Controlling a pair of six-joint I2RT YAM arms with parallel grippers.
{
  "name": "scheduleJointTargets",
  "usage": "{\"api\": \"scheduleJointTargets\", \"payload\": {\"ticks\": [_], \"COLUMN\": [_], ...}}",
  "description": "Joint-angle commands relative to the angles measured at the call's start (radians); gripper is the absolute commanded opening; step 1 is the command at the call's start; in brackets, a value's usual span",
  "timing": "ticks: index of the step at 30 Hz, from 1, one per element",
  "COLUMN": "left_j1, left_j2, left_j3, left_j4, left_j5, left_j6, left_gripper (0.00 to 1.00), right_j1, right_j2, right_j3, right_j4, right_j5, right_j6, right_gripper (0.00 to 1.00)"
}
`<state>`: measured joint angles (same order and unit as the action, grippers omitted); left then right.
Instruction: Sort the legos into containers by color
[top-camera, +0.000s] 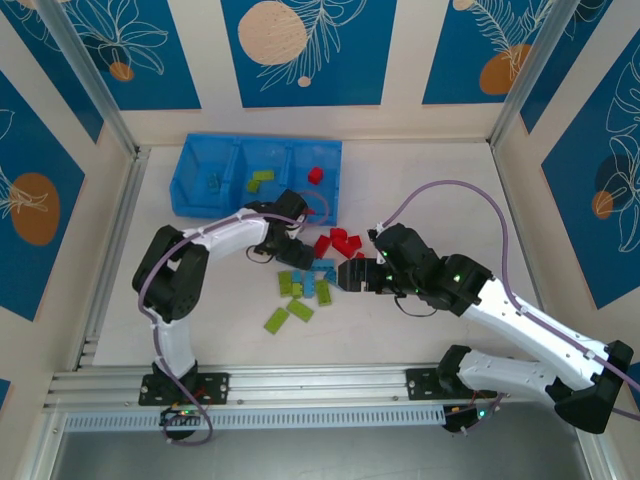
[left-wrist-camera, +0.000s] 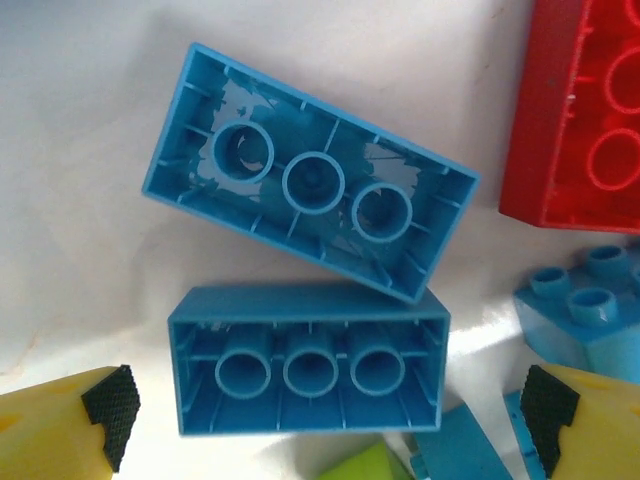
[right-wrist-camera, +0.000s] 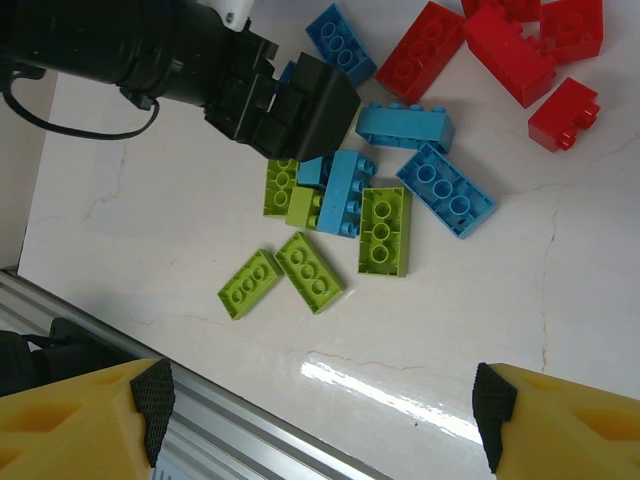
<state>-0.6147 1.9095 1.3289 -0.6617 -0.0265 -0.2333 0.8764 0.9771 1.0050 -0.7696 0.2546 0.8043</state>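
Left tool wide open over two blue legos, empty

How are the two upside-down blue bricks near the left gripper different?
The upper blue brick lies tilted; the lower blue brick lies straight. The upper blue brick ends close to the red brick; the lower blue brick sits partly between the fingers of the open left gripper. Both are blue, upside down, with three round tubes inside.

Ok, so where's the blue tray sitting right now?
In the top view, the blue tray sits on the far side of the table, left of centre. The red bricks lie just off its near right corner.
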Motion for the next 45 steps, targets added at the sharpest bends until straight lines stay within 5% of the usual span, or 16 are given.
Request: {"api": "scheduleJointTargets", "payload": {"ticks": [1, 9, 16, 21, 27, 34, 37, 40, 45], "left_j1": [-0.002, -0.001, 0.015, 0.217, 0.506, 0.612, 0.615, 0.615, 0.605], "left_j2": [0.040, 0.030, -0.276, -0.391, -0.180, 0.196, 0.280, 0.289, 0.119], "left_j3": [0.032, 0.008, -0.043, 0.009, 0.265, 0.713, 0.815, 0.844, 0.685], "left_j4": [0.007, 0.011, 0.013, 0.063, 0.072, -0.146, -0.195, -0.210, -0.128], "left_j5": [-0.028, -0.059, -0.077, -0.099, -0.054, 0.001, -0.002, 0.044, 0.094], "left_j6": [0.026, 0.016, -0.056, -0.153, -0.299, -0.310, -0.297, -0.270, -0.284], "left_gripper": [0.92, 0.58, 0.55, 0.53, 0.47, 0.50, 0.62, 0.81, 0.85], "right_j1": [-0.004, -0.004, -0.002, -0.002, 0.001, 0.003, 0.001, 0.002, -0.003], "right_j2": [-0.014, -0.014, -0.015, -0.010, -0.012, -0.048, -0.057, -0.065, -0.075], "right_j3": [-0.003, -0.003, 0.001, -0.006, -0.012, -0.029, -0.029, -0.023, -0.034], "right_j4": [-0.012, -0.010, -0.005, 0.019, 0.018, 0.003, 0.000, -0.013, -0.008], "right_j5": [-0.003, -0.005, -0.007, -0.015, -0.028, -0.017, -0.016, -0.013, 0.014], "right_j6": [0.019, 0.023, 0.024, 0.024, 0.025, 0.033, 0.035, 0.035, 0.028], "right_gripper": [0.81, 0.81, 0.81, 0.81, 0.81, 0.81, 0.81, 0.81, 0.81]}}
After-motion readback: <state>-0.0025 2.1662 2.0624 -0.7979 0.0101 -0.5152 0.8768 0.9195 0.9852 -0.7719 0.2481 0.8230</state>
